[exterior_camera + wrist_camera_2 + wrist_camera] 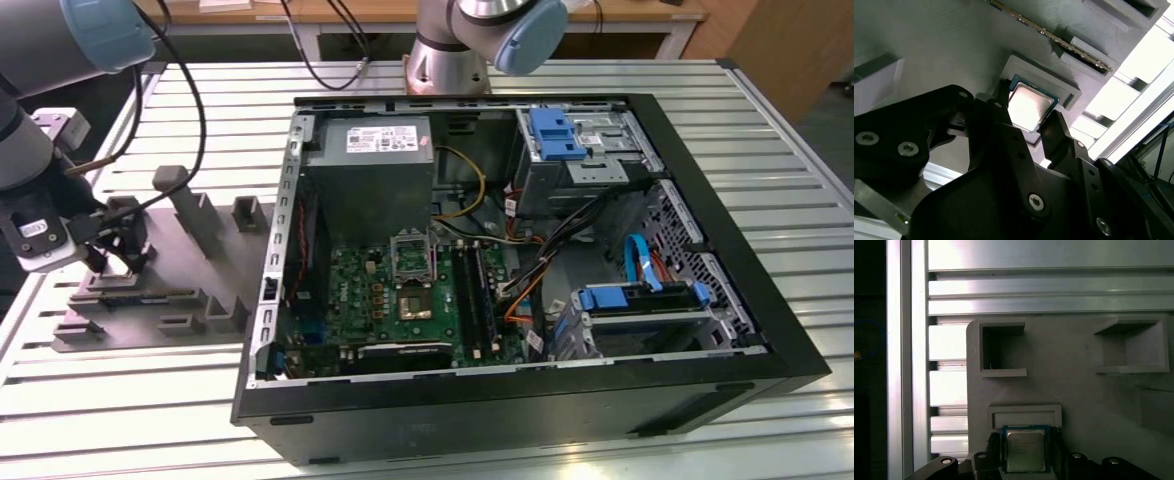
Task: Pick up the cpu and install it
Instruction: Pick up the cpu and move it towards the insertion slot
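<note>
- The end effector [114,262], black and matte with screw heads along its links, hangs low over the grey plastic fixture [200,235] at the exterior view's left, about mid-height in the frame.
- In both wrist views its two dark fingers [1056,131] are closing on two opposite edges of the cpu [1029,106], one on each side of it.
- The cpu [1025,449] is a thin, flat square with a smooth silvery-grey metal top that catches the light and a narrow greenish rim.
- It sits in a shallow square pocket with a raised lip, moulded into the fixture [1074,380] (whether it rests on the pocket floor or hangs just clear of it cannot be told).
- The fixture [954,40] is dull, finely ridged plastic, with blocky open-sided rectangular pockets and upright posts.
- In the second wrist view a thin strip with a metallic edge [1069,47] stands in a slot of the fixture, near the cpu's pocket.
- The fixture lies on a surface [134,400] of ribbed, shiny aluminium slats [1044,290].
- Just beside the fixture, filling the centre and the exterior view's right, lies an open black computer case [534,410].
- Inside it is a green motherboard [387,300] with a metal-framed rectangular socket [411,258], well apart from the end effector.
- Blue cables [647,265] curve at the case's right side.
</note>
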Motion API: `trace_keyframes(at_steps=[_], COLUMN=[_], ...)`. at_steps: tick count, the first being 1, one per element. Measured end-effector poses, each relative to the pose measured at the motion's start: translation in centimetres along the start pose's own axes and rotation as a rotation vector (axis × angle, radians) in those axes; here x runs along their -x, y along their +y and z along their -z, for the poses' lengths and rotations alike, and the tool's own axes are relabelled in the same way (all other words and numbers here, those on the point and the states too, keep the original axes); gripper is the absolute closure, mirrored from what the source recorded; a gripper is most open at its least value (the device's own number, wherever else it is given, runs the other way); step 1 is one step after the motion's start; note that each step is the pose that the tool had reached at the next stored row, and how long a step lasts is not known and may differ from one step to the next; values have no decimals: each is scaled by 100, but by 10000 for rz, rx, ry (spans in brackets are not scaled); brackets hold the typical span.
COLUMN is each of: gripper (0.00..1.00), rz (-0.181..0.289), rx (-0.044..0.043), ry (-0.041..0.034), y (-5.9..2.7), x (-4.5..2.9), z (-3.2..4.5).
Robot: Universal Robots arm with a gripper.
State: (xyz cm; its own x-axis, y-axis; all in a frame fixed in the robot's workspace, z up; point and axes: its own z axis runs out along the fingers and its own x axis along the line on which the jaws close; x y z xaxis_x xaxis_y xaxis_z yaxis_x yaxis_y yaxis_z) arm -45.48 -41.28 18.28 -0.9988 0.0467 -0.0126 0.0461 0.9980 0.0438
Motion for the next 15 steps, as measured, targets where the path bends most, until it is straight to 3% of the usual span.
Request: trace_keyframes(at_steps=[15], gripper=[48], rz=[1], rx=[0], ry=[-31], y=[0], x=[-9], z=[6])
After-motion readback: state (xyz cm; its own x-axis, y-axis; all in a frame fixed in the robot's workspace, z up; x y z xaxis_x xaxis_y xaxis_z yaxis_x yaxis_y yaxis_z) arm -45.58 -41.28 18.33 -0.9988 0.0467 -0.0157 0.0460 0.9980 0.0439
